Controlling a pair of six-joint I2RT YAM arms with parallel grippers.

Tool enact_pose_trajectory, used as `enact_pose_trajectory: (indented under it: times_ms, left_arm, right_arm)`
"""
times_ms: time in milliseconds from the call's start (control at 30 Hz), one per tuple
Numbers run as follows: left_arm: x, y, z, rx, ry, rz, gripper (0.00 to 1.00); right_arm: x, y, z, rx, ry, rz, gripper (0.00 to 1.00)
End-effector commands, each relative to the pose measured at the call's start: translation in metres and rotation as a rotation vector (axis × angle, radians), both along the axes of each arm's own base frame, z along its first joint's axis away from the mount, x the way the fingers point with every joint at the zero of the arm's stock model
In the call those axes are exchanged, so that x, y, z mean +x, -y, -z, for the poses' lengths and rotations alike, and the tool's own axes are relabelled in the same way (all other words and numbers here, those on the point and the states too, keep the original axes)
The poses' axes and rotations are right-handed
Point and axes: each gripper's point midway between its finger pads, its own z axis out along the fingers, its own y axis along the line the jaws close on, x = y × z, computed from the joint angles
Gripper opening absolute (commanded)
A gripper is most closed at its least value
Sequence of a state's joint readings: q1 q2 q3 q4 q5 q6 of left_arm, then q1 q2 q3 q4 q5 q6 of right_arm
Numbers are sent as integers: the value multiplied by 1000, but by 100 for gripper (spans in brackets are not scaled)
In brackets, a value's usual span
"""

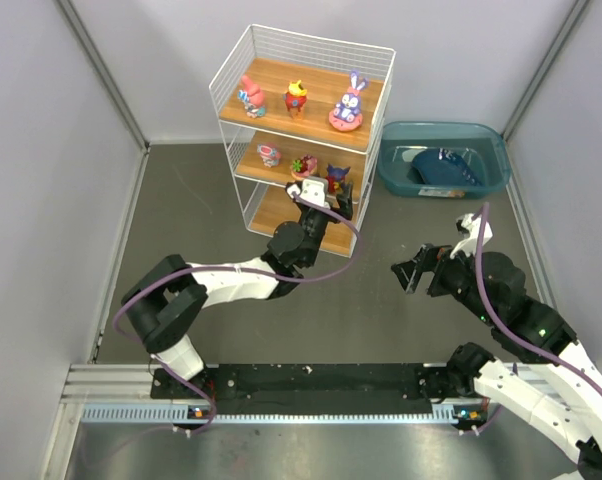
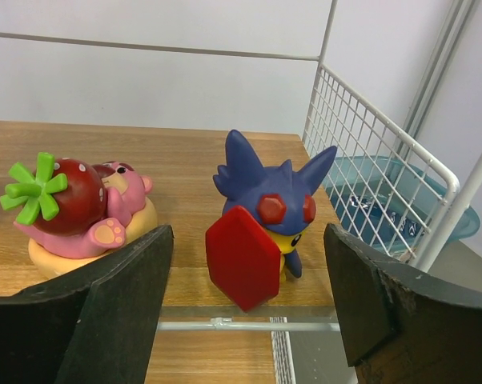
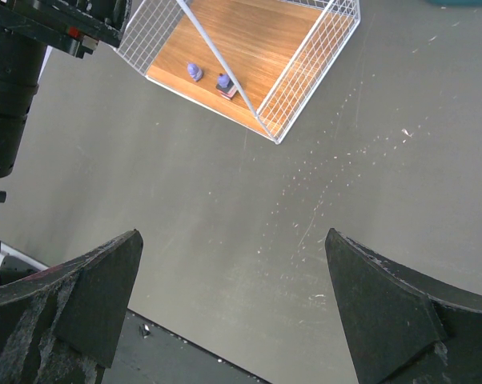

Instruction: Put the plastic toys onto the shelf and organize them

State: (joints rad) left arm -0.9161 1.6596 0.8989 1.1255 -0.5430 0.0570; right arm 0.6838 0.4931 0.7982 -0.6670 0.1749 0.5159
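**Left gripper (image 2: 247,240) open around the purple toy (image 2: 265,200) on the shelf (image 1: 321,85)**

The left gripper stood spread at the middle tier (image 2: 177,160), one finger on each side of the purple toy and, as far as we could see, touching it on neither. The toy stood upright on the wood, long axis vertical, dead ahead between the jaws, facing us with its red shield. The pink strawberry toy (image 2: 81,204) lay just beside it to the left, and the wire side wall (image 2: 361,136) rose close on the right. We judged the coming move a straight pull back along the gripper's own line (any sideways drift could tip the toy). The right gripper (image 3: 233,240) hung wide open over the bare tabletop (image 3: 225,200), well apart from the shelf. The left arm was plainly the nearer.
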Motion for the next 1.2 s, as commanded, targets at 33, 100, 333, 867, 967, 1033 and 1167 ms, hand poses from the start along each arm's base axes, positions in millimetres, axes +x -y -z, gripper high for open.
enact_pose_trajectory:
  times_ms: [33, 100, 333, 867, 967, 1033, 1167]
  left_arm:
    - [-10, -8, -21, -49, 44, 3, 83]
    - [-13, -8, -22, -50, 47, 12, 83]
    - [-22, -10, -26, -47, 57, 24, 86]
    - [-61, -26, -36, -77, 61, 52, 89]
    - [-80, -35, -35, -92, 42, 60, 90]
    - [-92, -37, -31, -93, 17, 79, 90]
    - [-111, -58, -10, -146, -122, 105, 91]
  right_arm:
    - [6, 2, -4, 0, 19, 19, 99]
    - [6, 2, -5, 1, 22, 20, 99]
    - [6, 2, -5, 5, 20, 22, 99]
    - [4, 3, -4, 15, 22, 24, 99]
    - [4, 4, -3, 14, 21, 29, 99]
    - [5, 4, -2, 12, 21, 33, 99]
    - [7, 6, 1, 12, 14, 53, 99]
